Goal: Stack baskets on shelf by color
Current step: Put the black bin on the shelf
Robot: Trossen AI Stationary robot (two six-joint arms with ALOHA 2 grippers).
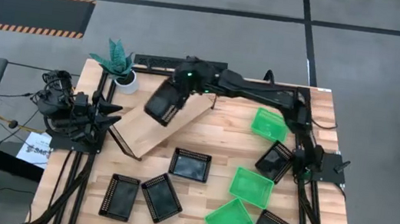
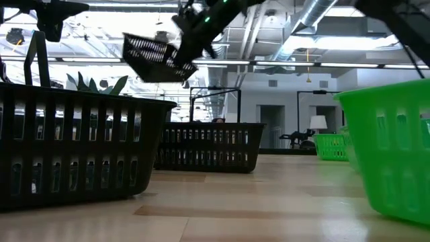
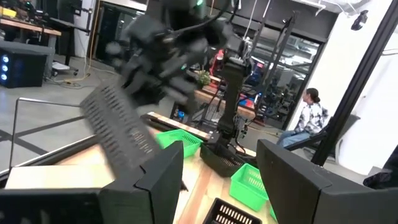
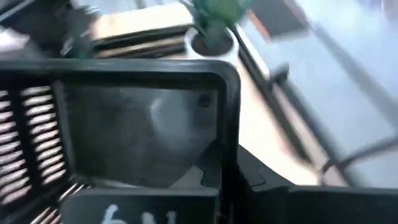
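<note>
High view shows the right gripper (image 1: 177,93) carrying a black basket (image 1: 162,102) in the air, right over the shelf (image 1: 161,126), which lies slanted on the counter (image 1: 196,197). In the right wrist view the jaws look clamped on the rim of this basket (image 4: 143,134), which hangs tilted below them. The step in hand is, I think, the placing of a black basket on the shelf. The next move calls for lowering it flat on the board and only then opening the jaws, so it does not slide off.

Just beyond the jaws stands a small potted plant (image 1: 117,66), close to the shelf end; it could be hit. The left gripper (image 1: 111,112) waits with its jaws apart and empty, beside the other end of the shelf.

Well away from the jaws, more black baskets and green baskets (image 1: 250,186) lie scattered on the counter, still to be sorted.
</note>
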